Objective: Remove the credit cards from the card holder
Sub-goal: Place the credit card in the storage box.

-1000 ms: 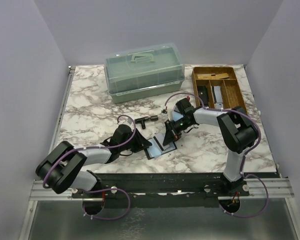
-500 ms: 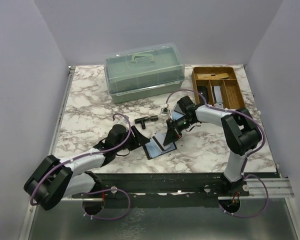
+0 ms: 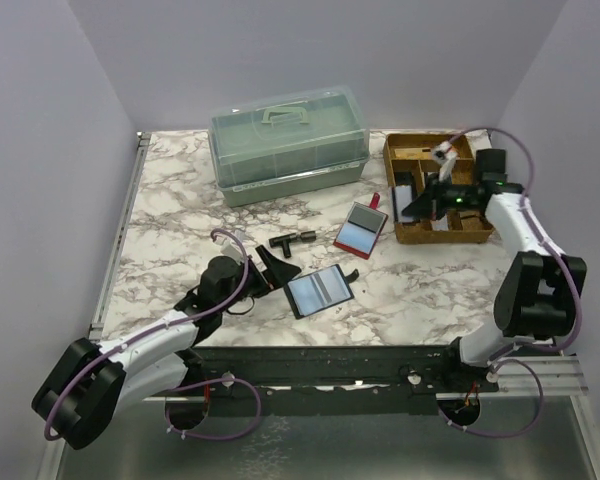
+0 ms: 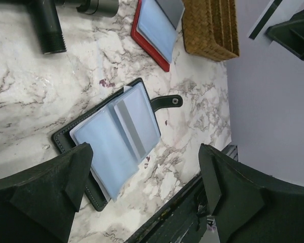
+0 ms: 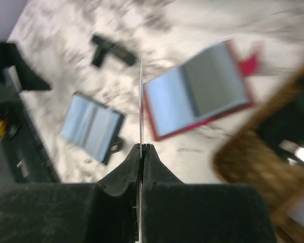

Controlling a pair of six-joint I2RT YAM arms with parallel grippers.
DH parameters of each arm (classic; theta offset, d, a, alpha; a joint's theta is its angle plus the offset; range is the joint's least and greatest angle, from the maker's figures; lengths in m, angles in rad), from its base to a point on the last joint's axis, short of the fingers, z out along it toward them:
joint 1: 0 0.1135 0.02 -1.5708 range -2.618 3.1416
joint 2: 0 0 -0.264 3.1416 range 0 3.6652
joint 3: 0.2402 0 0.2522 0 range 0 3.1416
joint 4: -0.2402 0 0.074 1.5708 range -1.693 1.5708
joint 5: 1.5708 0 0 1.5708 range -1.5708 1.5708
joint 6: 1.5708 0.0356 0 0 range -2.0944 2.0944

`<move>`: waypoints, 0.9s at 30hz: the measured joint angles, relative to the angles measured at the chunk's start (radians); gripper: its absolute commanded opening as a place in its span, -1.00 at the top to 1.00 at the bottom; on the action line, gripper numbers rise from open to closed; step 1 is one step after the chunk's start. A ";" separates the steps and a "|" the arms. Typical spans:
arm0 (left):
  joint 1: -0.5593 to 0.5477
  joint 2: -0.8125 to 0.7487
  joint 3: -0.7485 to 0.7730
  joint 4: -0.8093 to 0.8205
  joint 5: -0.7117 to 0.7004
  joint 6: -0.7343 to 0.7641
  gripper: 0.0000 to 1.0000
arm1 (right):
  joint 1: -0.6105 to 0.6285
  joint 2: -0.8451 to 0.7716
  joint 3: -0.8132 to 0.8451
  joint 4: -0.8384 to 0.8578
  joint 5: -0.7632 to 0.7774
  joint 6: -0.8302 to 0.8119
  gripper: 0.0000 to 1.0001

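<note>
A black card holder (image 3: 320, 291) lies open near the front of the table, with pale blue and grey credit cards (image 4: 111, 142) showing in its sleeves. A red card holder (image 3: 361, 228) lies open behind it, also holding pale cards (image 4: 159, 28). My left gripper (image 3: 278, 268) stands open just left of the black holder, nothing between its fingers (image 4: 66, 182). My right gripper (image 3: 412, 207) hovers at the left edge of the wicker tray (image 3: 470, 190). It is shut (image 5: 142, 146) on a thin credit card (image 5: 141, 96) seen edge-on.
A black T-shaped pipe fitting (image 3: 292, 240) lies between the left gripper and the red holder. A green lidded plastic box (image 3: 288, 143) stands at the back. The wicker tray holds several small items in its compartments. The right wrist view is blurred.
The right arm has lifted away from the black holder with a card and swung right to the tray. The left gripper has opened and drawn back from the holder.
</note>
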 measured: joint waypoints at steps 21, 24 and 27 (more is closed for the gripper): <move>0.000 -0.233 -0.031 -0.089 -0.005 0.021 -0.84 | -0.320 0.279 0.302 -0.018 0.386 0.004 0.99; 0.002 -0.257 -0.031 -0.119 -0.005 0.026 -0.84 | -0.319 0.319 0.355 -0.044 0.389 -0.006 0.98; 0.005 -0.262 -0.031 -0.136 -0.006 0.029 -0.84 | -0.312 0.377 0.422 -0.069 0.389 -0.018 0.95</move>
